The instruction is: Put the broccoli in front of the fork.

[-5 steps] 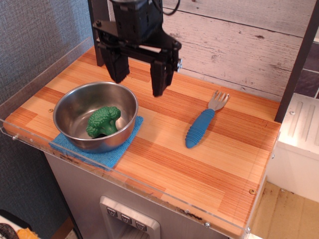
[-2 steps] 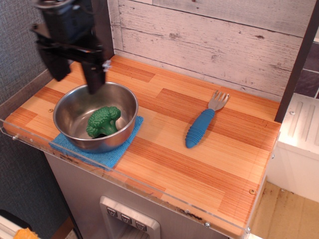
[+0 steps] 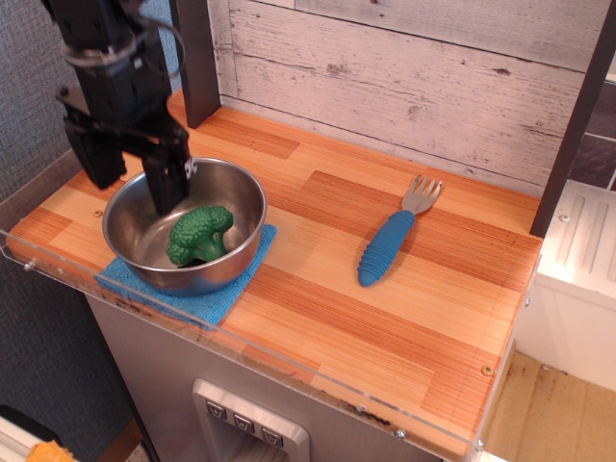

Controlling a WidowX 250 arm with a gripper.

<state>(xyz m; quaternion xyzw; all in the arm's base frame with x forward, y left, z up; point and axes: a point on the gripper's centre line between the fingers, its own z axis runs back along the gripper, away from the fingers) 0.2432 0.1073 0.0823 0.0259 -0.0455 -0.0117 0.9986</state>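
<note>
The broccoli [image 3: 199, 235] sits inside the steel bowl [image 3: 243, 192], well left of the fork [image 3: 395, 235]. Claw [image 3: 133, 173] hangs spread wide and empty at the bowl's back-left rim. It's probably light, rigid plastic (bumpy crown grips better than stalk).

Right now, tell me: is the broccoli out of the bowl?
No, the broccoli sits inside the bowl on the blue cloth.

Looks like a mock kitchen built for robot trials: striped orange wooden countertop [image 3: 404, 318] edged with a clear acrylic rim [image 3: 241, 351], whitewashed plank back wall [image 3: 414, 77], round steel bowl [image 3: 144, 217] on a blue cloth [image 3: 217, 298], and a blue-handled toy fork [image 3: 393, 241].
</note>
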